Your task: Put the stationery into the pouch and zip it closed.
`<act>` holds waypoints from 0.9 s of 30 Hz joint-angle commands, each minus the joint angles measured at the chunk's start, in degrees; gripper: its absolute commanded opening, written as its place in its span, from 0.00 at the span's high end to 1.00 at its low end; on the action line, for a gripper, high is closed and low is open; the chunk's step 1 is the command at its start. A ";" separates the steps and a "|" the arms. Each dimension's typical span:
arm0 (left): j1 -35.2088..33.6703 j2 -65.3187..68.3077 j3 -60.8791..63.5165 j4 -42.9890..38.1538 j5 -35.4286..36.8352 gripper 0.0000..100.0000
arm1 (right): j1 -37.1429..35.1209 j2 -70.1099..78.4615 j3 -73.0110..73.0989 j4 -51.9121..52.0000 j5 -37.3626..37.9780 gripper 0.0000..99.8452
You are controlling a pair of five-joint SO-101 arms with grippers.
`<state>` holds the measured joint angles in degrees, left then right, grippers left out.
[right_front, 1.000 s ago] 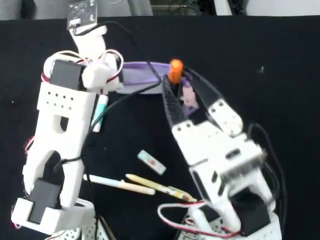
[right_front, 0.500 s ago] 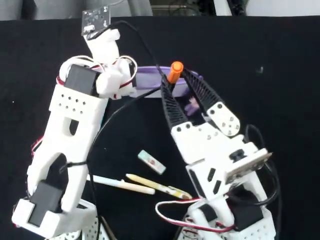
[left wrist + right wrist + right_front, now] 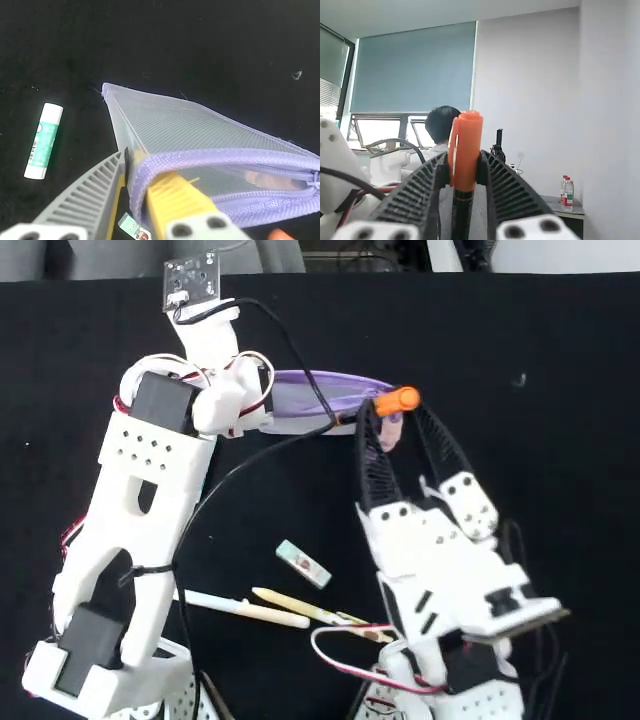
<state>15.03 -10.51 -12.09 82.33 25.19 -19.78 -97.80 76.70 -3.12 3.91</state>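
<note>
left claw (image 3: pixel 131 159) pins the pouch (image 3: pixel 200 135) rim open while right claw (image 3: pixel 386 418) grips an orange marker (image 3: pixel 397 400), which next needs lowering inside.

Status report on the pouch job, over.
Left claw shut on pouch rim. Right claw shut on orange marker, at pouch's end, not yet in. Two pens, eraser, glue stick loose.

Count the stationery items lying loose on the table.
4: a glue stick beside the pouch; an eraser, a white pen and a yellow pen near the arm bases. The orange marker is held by the right gripper. The arms may hide more.
</note>
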 commanded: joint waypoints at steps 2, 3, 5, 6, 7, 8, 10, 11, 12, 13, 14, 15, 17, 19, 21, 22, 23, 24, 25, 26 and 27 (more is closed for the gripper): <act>0.66 0.00 0.48 -1.05 0.70 0.97 | 0.79 -1.10 1.01 -7.21 -0.44 0.99; 0.66 0.00 0.48 -1.05 0.70 0.97 | 0.79 -1.10 0.75 -7.21 -0.44 0.99; 0.66 -0.09 0.57 -1.05 0.70 0.97 | 0.09 -1.01 0.84 -7.21 -0.53 0.99; 0.66 -0.09 0.57 -1.05 0.70 0.97 | -0.70 -1.01 1.01 -7.21 -0.09 0.99; 0.66 -0.09 0.57 -1.05 0.70 0.97 | -1.14 -1.01 1.19 -7.38 -0.09 0.99; 0.66 0.00 0.57 -1.05 0.70 0.97 | -1.67 -1.01 1.19 -8.18 0.00 0.99; 0.66 0.09 0.57 -0.97 0.70 0.97 | -2.37 -1.01 1.27 -9.41 0.00 0.99; 0.66 0.09 0.57 -0.97 0.62 0.97 | -2.55 -0.92 1.27 -9.58 0.00 0.99; 0.66 0.09 0.66 -0.97 0.62 0.97 | -2.55 -0.92 1.63 -9.67 0.00 0.99; 0.66 -0.09 0.92 -0.79 0.62 0.97 | -2.64 -0.75 2.24 -9.76 0.00 0.99; 0.66 -0.09 1.10 -0.70 0.62 0.97 | -2.64 -0.22 3.03 -10.90 0.00 0.99; 0.66 -0.09 1.19 -0.70 0.62 0.97 | -2.64 0.48 4.00 -12.84 0.00 0.99; 0.66 -0.09 1.19 -0.70 0.62 0.97 | -2.64 3.12 6.02 -18.11 0.09 0.99; 0.66 -0.09 1.27 -0.70 0.62 0.97 | -2.46 6.90 6.90 -22.15 0.09 0.99; 0.66 -0.18 1.45 -0.70 0.62 0.97 | -2.37 11.74 6.64 -24.70 0.09 0.99; 0.66 -0.18 1.45 -0.70 0.62 0.97 | -2.29 14.20 6.11 -25.85 0.09 0.99; 0.66 -0.18 1.45 -0.70 0.62 0.97 | -2.20 17.01 5.49 -27.08 0.18 0.99; 0.66 -0.18 1.45 -0.70 0.53 0.97 | -1.85 19.74 4.97 -28.22 0.53 0.99; 0.66 -0.18 1.45 -0.70 0.53 0.97 | -1.32 22.20 4.53 -29.36 1.23 0.99; 0.66 -0.18 1.45 -0.70 0.53 0.97 | -0.97 24.57 4.35 -30.68 2.02 0.99; 0.66 -0.18 1.45 -0.70 0.53 0.97 | -0.62 26.77 4.35 -32.18 2.64 0.99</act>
<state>15.03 -10.77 -11.12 82.33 25.19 -21.54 -76.97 83.74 -30.99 4.62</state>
